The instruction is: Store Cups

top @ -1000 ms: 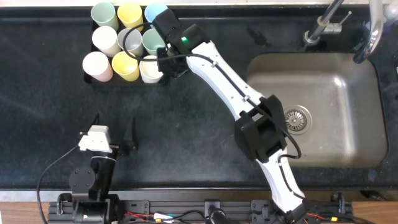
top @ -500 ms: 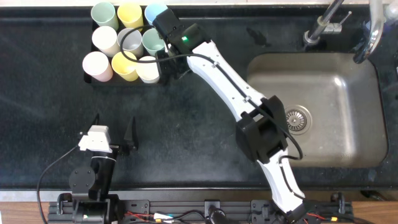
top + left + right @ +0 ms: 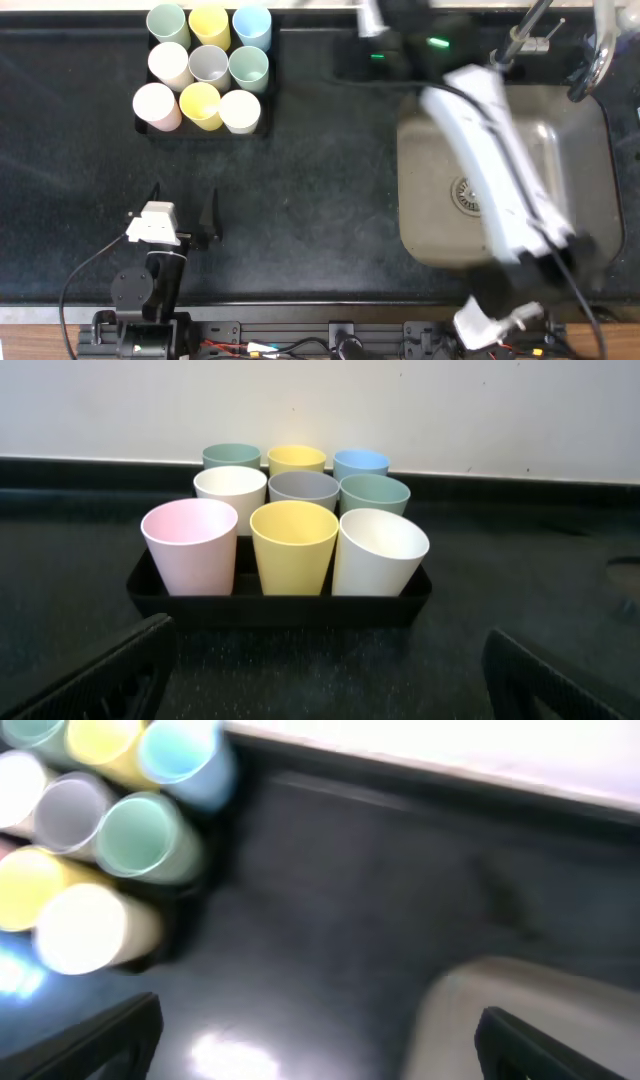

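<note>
Right of the tray (image 3: 280, 608), my right gripper (image 3: 320, 1042) hangs released and empty; left gripper (image 3: 325, 675) released too. Nine cups (image 3: 293, 545) stand stored, so I'd judge only parking remains.

9 cups (image 3: 208, 64) in tray (image 3: 280, 608), counter (image 3: 300, 200) back-left; sink (image 3: 585, 170) right; right tool (image 3: 320, 1055) seemingly over counter between.

Surface: the dark speckled countertop (image 3: 300, 200) I work over, running left to right | Far left: a black tray (image 3: 280, 608) sits flat on it, just in front of the back wall | Right: a steel sink (image 3: 590, 160) is set into it, with the faucet (image 3: 522, 38) at its far edge.
</note>
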You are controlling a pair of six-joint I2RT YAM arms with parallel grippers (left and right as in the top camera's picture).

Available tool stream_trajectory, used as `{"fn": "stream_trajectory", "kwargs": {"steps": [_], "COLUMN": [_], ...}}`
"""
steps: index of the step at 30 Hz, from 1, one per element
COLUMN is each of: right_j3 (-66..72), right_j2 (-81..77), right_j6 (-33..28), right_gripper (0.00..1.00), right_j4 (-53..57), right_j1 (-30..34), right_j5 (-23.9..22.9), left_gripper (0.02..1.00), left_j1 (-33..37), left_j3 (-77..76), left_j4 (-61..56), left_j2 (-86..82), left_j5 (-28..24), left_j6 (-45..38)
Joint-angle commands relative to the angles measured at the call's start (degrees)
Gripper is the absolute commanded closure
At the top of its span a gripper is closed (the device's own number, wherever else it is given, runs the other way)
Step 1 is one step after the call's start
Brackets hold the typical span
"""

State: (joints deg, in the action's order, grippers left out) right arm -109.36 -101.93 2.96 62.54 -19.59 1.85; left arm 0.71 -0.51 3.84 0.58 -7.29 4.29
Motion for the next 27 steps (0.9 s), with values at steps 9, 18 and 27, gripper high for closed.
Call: {"fn": "stream_trajectory", "kwargs": {"steps": [9, 18, 27], "right_j3": [41.88, 64.59, 73.72], "right_j2": [37.18, 58.38, 69.40], "right_j6": [-4.02, -4.02, -0.74], "right_gripper": [0.005, 0.005, 0.005], "right_j4": [-26.49, -41.27, -42.88], "right_j1": [10.58, 20.26, 19.12], "right_j5": [-0.17, 2.80, 2.56], "left_gripper": [0.018, 0.018, 0.018], "left_j1": [-0.42, -0.42, -0.42], "left_j3": [0.07, 0.07, 0.07], "left_j4": [0.22, 0.22, 0.22], "left_j2": [-0.44, -0.44, -0.44], "left_j5": [-0.20, -0.20, -0.20], "left_j6": [0.20, 0.22, 0.20]}}
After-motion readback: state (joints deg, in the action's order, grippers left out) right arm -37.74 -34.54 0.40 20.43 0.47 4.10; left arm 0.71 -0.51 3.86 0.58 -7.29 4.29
